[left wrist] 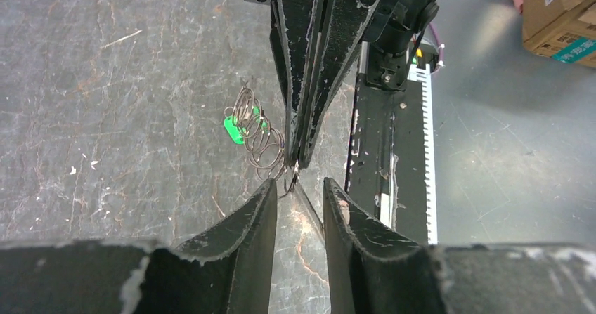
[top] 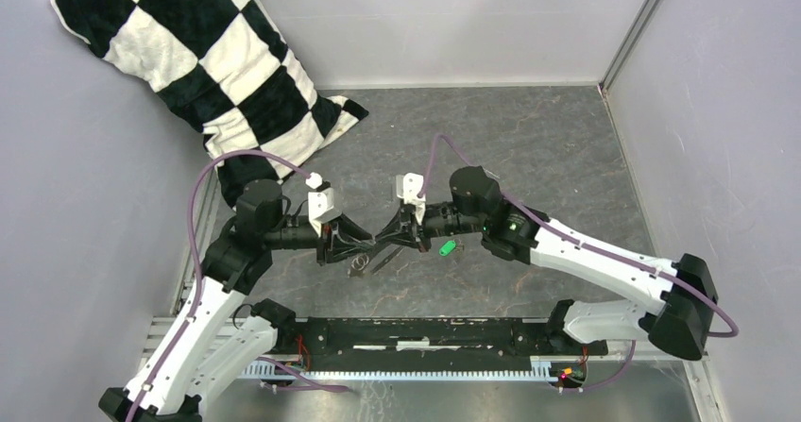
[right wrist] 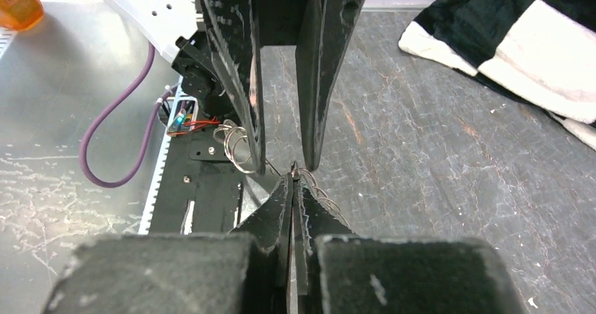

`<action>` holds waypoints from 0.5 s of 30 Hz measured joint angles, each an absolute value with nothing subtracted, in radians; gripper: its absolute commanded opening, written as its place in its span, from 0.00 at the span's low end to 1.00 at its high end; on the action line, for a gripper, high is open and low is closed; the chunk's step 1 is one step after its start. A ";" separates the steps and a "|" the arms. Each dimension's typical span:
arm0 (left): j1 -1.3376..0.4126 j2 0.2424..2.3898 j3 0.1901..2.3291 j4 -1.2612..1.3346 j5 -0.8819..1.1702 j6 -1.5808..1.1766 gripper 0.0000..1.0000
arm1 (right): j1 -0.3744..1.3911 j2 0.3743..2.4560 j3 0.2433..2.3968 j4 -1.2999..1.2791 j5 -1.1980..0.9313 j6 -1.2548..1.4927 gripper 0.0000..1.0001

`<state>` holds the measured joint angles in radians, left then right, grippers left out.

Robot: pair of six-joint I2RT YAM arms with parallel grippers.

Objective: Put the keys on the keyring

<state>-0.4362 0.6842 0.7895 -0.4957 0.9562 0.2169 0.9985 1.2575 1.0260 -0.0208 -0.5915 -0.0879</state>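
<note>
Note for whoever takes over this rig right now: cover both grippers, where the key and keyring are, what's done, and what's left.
Left gripper: open, holding nothing, jaws either side of the right gripper's tips.
Right gripper: shut on the keyring wire.
Green-tagged key: on the table below the right wrist, apparently not on the ring.
Done: keyring gripped.
Left: pick up the key and thread it on.

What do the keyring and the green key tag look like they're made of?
The keyring looks like thin metal wire, probably steel: silvery-grey loops that catch the light. The green tag is likely plastic: bright, even colour and a smooth, slightly glossy face.
</note>
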 measured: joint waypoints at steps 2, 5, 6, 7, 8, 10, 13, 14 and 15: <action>-0.436 0.668 0.791 -0.496 0.963 0.207 0.39 | 0.998 1.216 0.961 0.051 -0.589 -0.052 0.01; -0.436 0.656 0.802 -0.496 0.971 0.194 0.44 | 0.994 1.169 0.871 0.165 -0.581 0.003 0.01; -0.436 0.653 0.810 -0.496 0.972 0.189 0.44 | 0.993 1.157 0.844 0.197 -0.579 0.020 0.01; -0.436 0.651 0.819 -0.497 0.973 0.182 0.44 | 0.992 1.147 0.818 0.231 -0.576 0.037 0.01; -0.436 0.650 0.830 -0.497 0.974 0.175 0.41 | 0.992 1.140 0.795 0.262 -0.575 0.054 0.01; -0.436 0.649 0.846 -0.498 0.976 0.165 0.33 | 0.990 1.134 0.758 0.323 -0.575 0.086 0.01; -0.436 0.645 0.852 -0.503 0.979 0.162 0.21 | 0.986 1.131 0.721 0.411 -0.575 0.131 0.01; -0.436 0.645 0.852 -0.512 0.979 0.163 0.20 | 0.985 1.129 0.710 0.443 -0.575 0.146 0.01; -0.436 0.645 0.852 -0.521 0.979 0.163 0.19 | 0.984 1.127 0.701 0.470 -0.575 0.160 0.01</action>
<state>-0.4362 0.6453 0.8520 -0.5209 0.9794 0.1627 0.9840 1.1275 0.7010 0.4698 -0.5751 0.1604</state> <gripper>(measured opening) 0.226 0.014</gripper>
